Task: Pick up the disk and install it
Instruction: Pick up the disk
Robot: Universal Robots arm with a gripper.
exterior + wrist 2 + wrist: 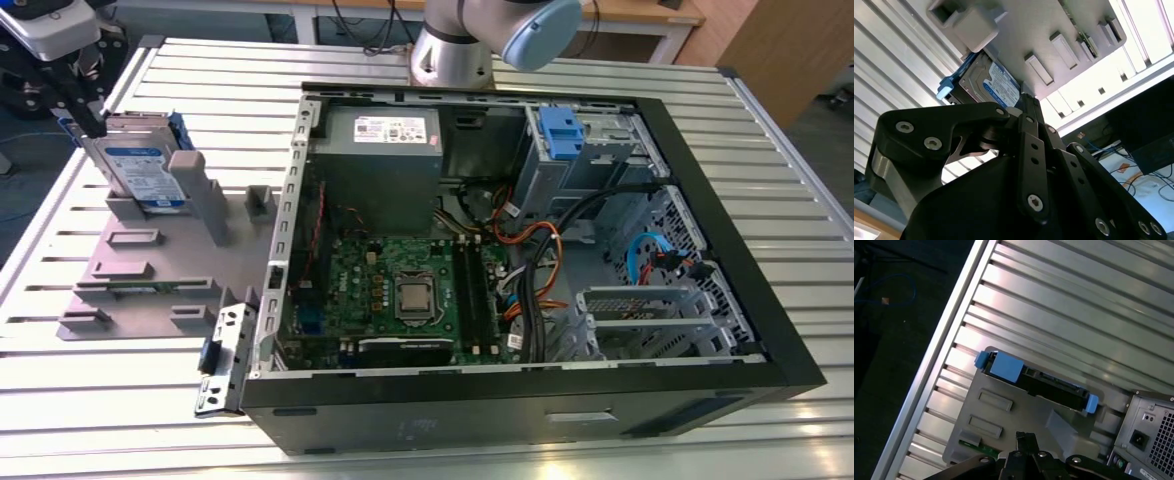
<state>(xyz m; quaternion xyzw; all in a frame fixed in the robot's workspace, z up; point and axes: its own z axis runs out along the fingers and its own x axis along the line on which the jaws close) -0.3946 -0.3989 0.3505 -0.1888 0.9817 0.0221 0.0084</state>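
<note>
The disk (140,168) stands on edge in a slot of the grey holder plate (147,270), its blue-and-white label facing the exterior view's front and blue rails along its edges. My gripper (91,120) hangs just above its upper corner, toward the exterior view's left, fingers shut together with nothing between them. In the second wrist view the disk (996,85) lies just beyond the gripper (1026,100). The first wrist view looks down on the disk's top edge (1039,380), a short gap away from the gripper (1025,439).
An open computer case (534,250) lies at the exterior view's right of the holder, with a motherboard, cables, a grey power-supply box (380,135) and a drive bay with a blue clip (561,130). The slatted metal table (801,150) ends close to the left of the holder.
</note>
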